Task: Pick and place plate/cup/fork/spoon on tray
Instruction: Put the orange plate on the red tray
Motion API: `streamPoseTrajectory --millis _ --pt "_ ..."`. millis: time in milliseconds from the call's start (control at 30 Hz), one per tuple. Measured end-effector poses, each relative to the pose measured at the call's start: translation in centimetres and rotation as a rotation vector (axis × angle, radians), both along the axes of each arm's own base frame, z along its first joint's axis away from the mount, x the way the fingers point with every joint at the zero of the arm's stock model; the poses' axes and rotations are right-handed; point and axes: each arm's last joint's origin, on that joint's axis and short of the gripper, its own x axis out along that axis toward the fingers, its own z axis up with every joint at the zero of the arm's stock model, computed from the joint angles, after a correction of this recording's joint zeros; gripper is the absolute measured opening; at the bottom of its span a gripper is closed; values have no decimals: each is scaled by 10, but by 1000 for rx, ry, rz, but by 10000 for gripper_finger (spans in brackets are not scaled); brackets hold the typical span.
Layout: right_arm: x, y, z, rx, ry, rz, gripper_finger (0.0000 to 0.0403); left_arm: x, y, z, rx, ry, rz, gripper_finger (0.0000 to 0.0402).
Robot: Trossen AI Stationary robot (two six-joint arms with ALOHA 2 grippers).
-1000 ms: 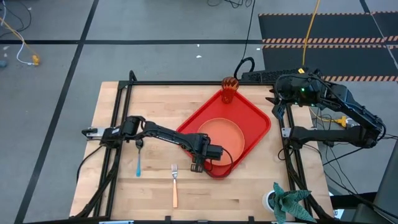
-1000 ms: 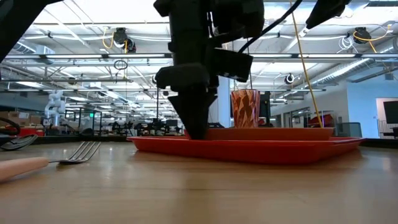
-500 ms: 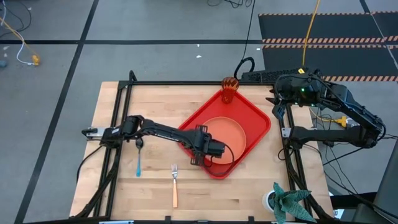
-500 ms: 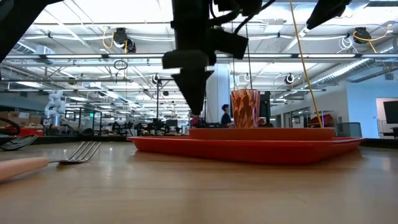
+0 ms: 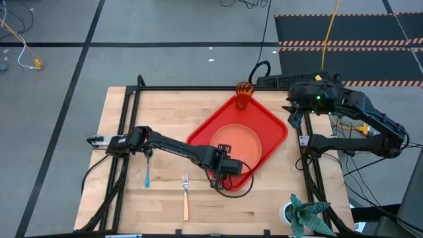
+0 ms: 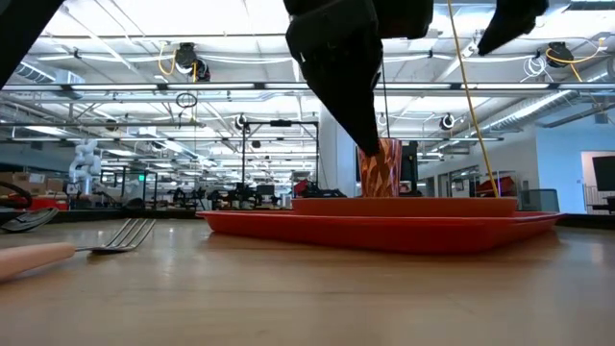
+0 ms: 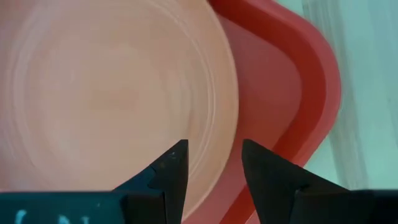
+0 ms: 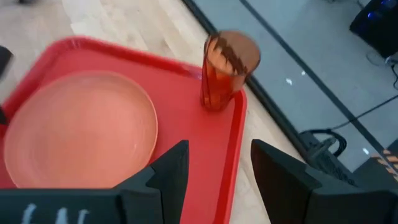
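The red tray [image 5: 271, 125] lies on the table's middle. The orange plate [image 5: 239, 144] lies flat in it, also in the left wrist view [image 7: 106, 93]. The amber cup [image 5: 244, 94] stands upright on its base in the tray's far corner, as the right wrist view [image 8: 225, 70] shows. The fork [image 5: 186, 200] and the blue-handled spoon [image 5: 147, 170] lie on the table, left of the tray. My left gripper [image 7: 214, 165] [image 6: 370, 144] is open and empty above the plate's near edge, clear of the tray. My right gripper [image 8: 217, 168] is open and empty, held high by the table's right edge [image 5: 292, 109].
A green cloth [image 5: 305, 213] and a small roll lie at the table's near right corner. Black frame rails run along the table's left [image 5: 125, 132] and right [image 5: 310, 165] sides. Bare wood lies near the fork and spoon.
My left gripper has risen from the tray's near left rim to well above the tray and has gone a little toward the table's right edge. The plate, cup, fork and spoon have stayed in place.
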Motion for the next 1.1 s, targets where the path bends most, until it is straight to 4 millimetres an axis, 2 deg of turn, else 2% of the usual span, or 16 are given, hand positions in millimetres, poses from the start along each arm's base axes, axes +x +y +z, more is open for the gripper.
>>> streamPoseTrajectory --millis 167,300,400,700,900,1100 --pt "6 -3 -28 36 88 4 165 0 3 -2 0 2 9 152" --pt "8 -3 -40 52 122 8 165 0 10 -17 -38 29 12 152" --pt "8 -3 -40 45 125 17 164 -3 14 -27 -104 72 -8 152" --pt "4 -1 -32 -8 33 26 165 -1 16 -44 -67 19 2 152" --pt "3 0 -29 13 -21 58 165 -5 28 -59 -60 42 28 152" --pt "5 0 -27 -2 -44 61 165 -6 42 -65 71 37 75 152"
